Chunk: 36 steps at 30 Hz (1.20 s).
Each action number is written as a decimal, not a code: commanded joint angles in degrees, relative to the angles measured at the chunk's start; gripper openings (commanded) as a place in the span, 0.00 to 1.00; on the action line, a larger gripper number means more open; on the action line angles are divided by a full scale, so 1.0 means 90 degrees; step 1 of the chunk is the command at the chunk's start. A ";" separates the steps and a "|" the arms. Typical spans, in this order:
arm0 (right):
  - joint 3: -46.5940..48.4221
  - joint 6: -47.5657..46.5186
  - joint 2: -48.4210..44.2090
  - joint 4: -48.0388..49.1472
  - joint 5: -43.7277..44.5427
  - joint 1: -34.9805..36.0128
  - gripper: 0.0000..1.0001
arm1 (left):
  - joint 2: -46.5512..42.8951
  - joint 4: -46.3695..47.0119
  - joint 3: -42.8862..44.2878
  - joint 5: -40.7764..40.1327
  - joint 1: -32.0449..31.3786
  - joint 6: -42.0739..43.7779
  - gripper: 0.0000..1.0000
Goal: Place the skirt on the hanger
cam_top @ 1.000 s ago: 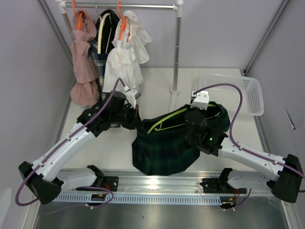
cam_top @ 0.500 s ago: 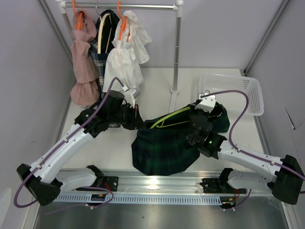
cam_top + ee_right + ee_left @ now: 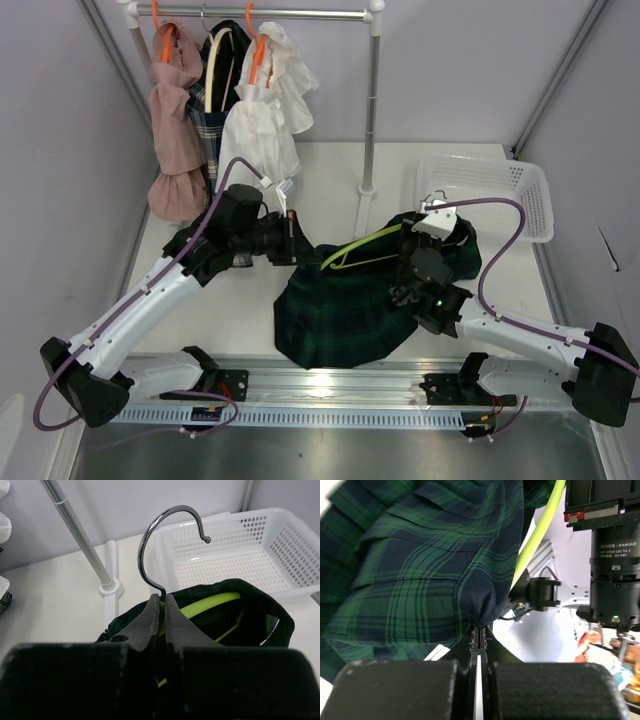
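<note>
Skirt (image 3: pixel 340 310), pleated green-navy plaid, lies bunched on the white table (image 3: pixel 330 190), with a lime hanger (image 3: pixel 362 245) tucked into its waist. Left gripper (image 3: pixel 479 632) pinches a fabric fold. Right gripper (image 3: pixel 161 607) clamps the stem of the curved steel hook (image 3: pixel 165 525).

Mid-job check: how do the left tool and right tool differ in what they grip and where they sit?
The left tool pinches a fold of the green plaid skirt; the right tool clamps the hanger just below its metal hook. The left tool sits at the skirt's left edge, the right tool over its right side, nearer the white basket. Both are shut.
</note>
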 commanded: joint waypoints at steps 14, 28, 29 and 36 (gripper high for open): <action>0.0578 -0.1980 0.0074 0.1430 -0.0096 -0.0118 0.00 | -0.0605 0.1276 0.0668 0.1356 0.0487 -0.1665 0.00; 0.1897 -0.1105 0.0398 -0.0848 -0.0974 0.0281 0.00 | -0.0245 0.2614 0.0483 0.0956 0.0741 -0.3171 0.00; 0.1975 -0.0726 0.0348 -0.1106 -0.1091 0.0340 0.00 | -0.0148 0.2721 0.0453 0.0792 0.0751 -0.3210 0.00; 0.2385 0.1337 -0.0150 -0.4277 -0.2633 0.0574 0.00 | 0.0146 0.2966 0.0424 0.0380 0.0761 -0.3240 0.00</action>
